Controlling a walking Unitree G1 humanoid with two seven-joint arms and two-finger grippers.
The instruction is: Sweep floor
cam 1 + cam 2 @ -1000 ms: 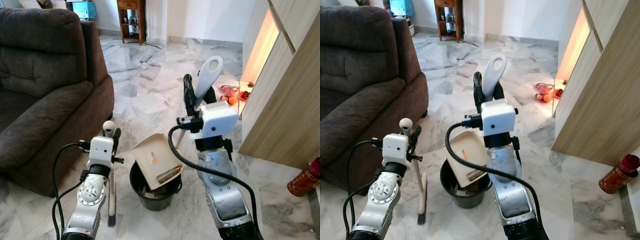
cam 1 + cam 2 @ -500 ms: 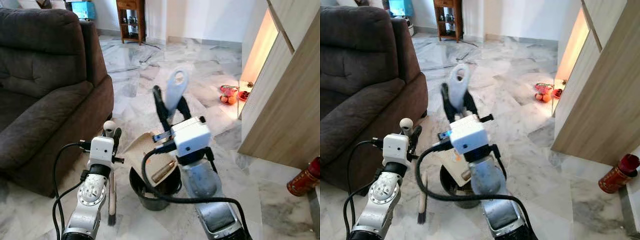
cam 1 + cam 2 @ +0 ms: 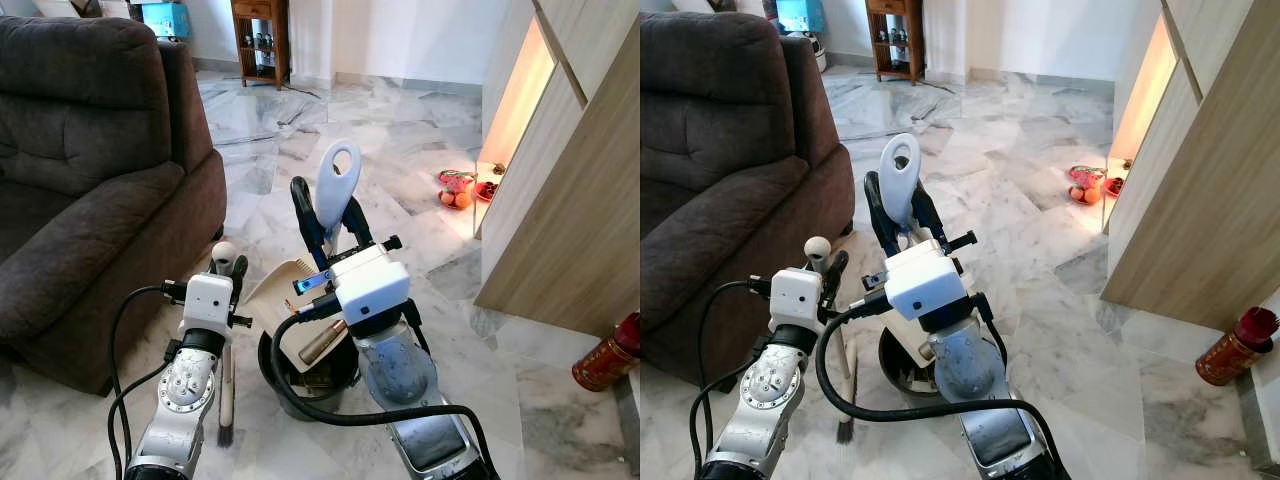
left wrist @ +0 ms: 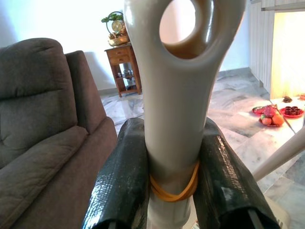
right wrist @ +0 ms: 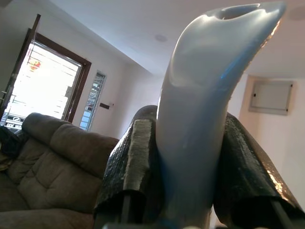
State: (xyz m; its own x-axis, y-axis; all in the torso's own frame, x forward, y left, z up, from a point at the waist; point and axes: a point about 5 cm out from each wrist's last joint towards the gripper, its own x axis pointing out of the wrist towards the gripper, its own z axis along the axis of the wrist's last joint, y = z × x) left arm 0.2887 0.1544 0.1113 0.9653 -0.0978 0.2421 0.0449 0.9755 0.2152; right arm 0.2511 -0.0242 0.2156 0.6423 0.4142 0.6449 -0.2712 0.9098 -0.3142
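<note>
Our right gripper is clamped on the dustpan handle, the two black fingers pressed against its sides just below the hanging hole; in the right wrist view the handle rises between the fingers. The dustpan hangs below it, tilted over the black bucket, its tray facing the left arm with a brown tube-shaped piece lying on it near the bucket's rim. Our left gripper is closed round the brush handle, held upright, a yellow band around it between the fingers. The brush reaches down to the marble floor, bristles touching the tiles just beside the bucket. The brown sofa stands to our left, close to the left arm. To the right is a wooden cabinet, with a red canister on the floor by it.
</note>
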